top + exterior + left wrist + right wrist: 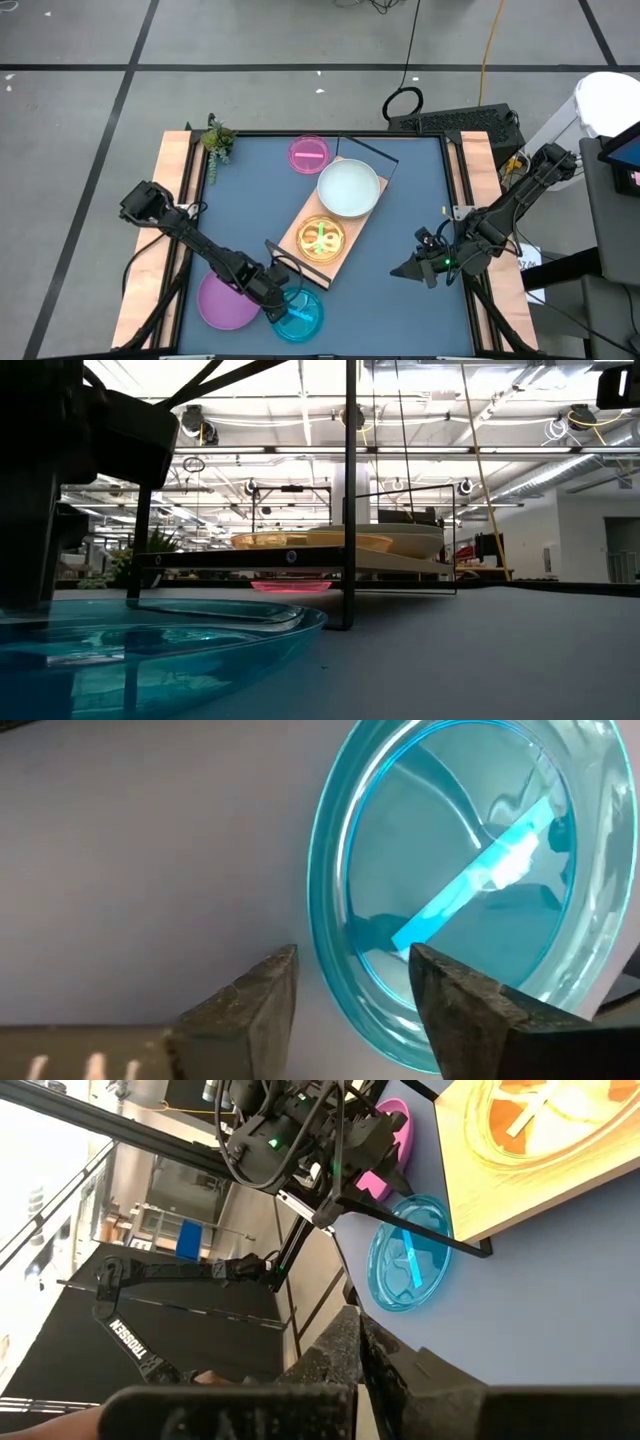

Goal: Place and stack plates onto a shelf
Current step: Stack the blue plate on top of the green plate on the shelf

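two plates [349, 187] on shelf [296, 232] (white, orange)

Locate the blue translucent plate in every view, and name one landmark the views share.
High view: blue translucent plate at the near edge, beside the purple plate.
Low view: bottom left foreground.
Left wrist view: upper right, filling the picture.
Right wrist view: centre right.
Shared landmark: the shelf, absent only from the left wrist view.
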`<act>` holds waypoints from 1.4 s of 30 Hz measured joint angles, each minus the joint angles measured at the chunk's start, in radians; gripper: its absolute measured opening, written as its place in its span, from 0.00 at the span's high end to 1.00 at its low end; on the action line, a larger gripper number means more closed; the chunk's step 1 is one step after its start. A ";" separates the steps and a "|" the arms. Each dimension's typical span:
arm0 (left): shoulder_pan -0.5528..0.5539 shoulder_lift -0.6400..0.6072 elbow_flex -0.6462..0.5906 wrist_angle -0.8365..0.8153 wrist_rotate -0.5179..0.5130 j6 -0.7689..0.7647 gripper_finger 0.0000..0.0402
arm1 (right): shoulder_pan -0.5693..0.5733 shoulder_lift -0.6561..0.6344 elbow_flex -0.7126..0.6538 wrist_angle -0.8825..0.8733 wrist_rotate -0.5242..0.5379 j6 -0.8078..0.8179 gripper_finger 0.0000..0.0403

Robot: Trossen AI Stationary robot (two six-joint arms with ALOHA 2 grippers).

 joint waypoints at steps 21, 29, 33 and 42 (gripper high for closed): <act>0.003 0.009 -0.001 0.013 -0.013 -0.013 0.93 | 0.000 0.000 0.000 -0.004 0.005 -0.004 1.00; 0.005 0.009 -0.001 0.018 -0.012 -0.043 0.99 | 0.000 0.000 0.000 -0.004 0.004 -0.009 1.00; 0.005 0.005 0.004 0.017 -0.012 -0.062 0.99 | 0.000 0.000 0.000 -0.004 0.003 -0.012 1.00; 0.005 -0.079 0.010 0.033 -0.030 -0.080 0.99 | 0.000 0.000 0.000 -0.004 0.003 -0.022 1.00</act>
